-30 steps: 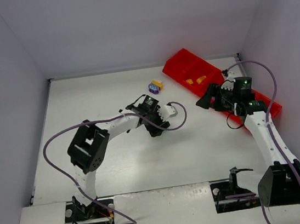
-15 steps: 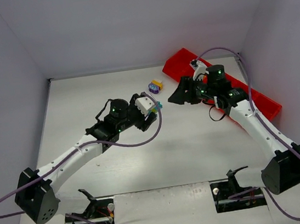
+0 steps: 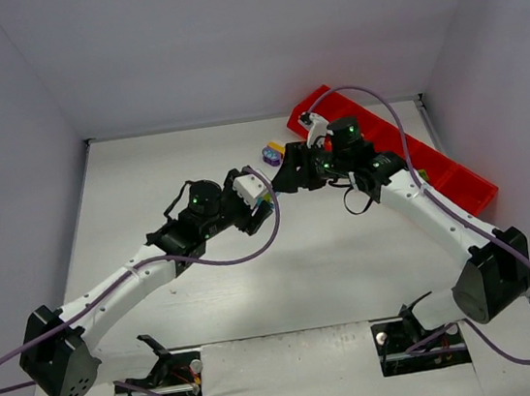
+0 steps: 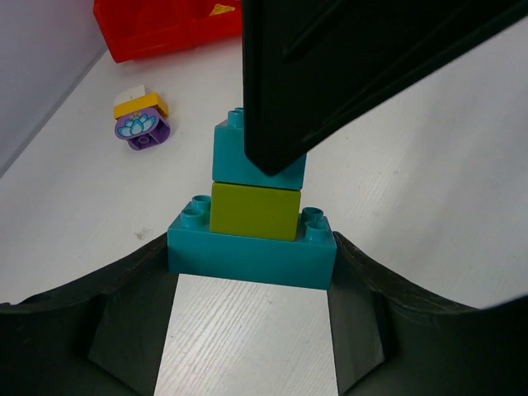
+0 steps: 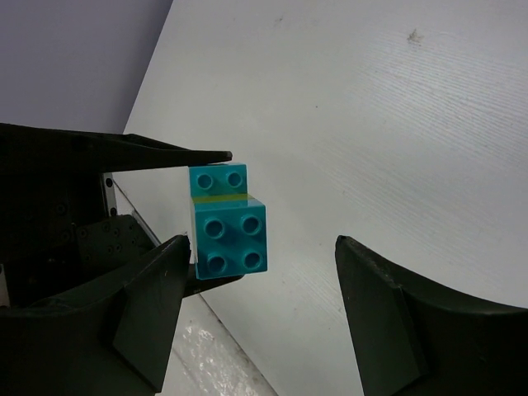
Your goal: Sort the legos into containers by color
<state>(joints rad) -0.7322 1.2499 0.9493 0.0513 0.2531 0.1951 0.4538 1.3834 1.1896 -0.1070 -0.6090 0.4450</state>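
Note:
A stack of legos [image 4: 256, 202] hangs over the table: a wide cyan brick, a lime green one on it, a smaller cyan one on top. My left gripper [image 4: 252, 252] is shut on the wide cyan brick, at the table's centre [image 3: 265, 196]. My right gripper [image 5: 260, 247] is open, with the stack's top cyan brick [image 5: 235, 235] between its fingers, close to the left finger [image 5: 144, 313] and apart from the other. A purple and yellow lego pair [image 3: 274, 151] lies on the table behind. The red tray of containers [image 3: 452, 173] runs along the right; a yellow piece [image 4: 219, 9] lies in it.
Both arms meet over the middle of the table, the right gripper [image 3: 288, 175] facing the left one. Grey walls close in the table at the back and on both sides. A purple cable loops over each arm.
The left arm unfolded and rose from the table with the stack in its grip. The right arm swung left from above the tray until its open fingers came round the stack's top.

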